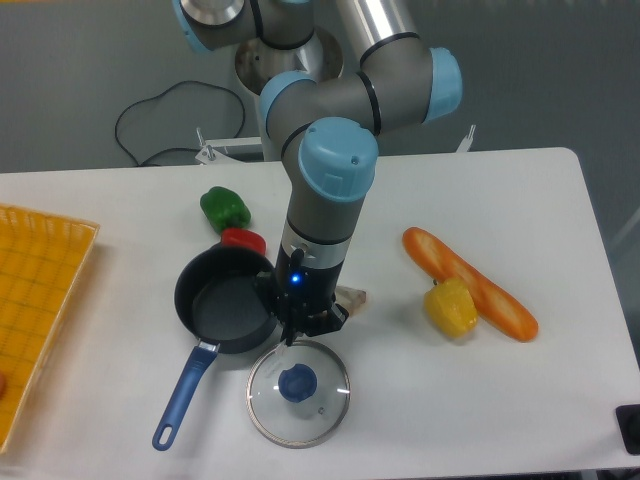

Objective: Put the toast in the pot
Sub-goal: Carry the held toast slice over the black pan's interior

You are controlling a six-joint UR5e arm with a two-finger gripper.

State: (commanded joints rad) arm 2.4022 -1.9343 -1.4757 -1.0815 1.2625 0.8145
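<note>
One small toast [352, 297] peeks out just right of the claw [312, 322]; the pot [225, 300] sits just left. The claw is not gripping anything. It should hold the toast firmly, then lift high over the rim.

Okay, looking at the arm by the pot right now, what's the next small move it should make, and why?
Probably settle the pincer over the toast and grip it. The toast lies on the table just right of the pot, mostly hidden behind the arm, and the pot looks empty. Whether the pincer is open cannot be told from this view, but it is not yet touching the toast.
</note>
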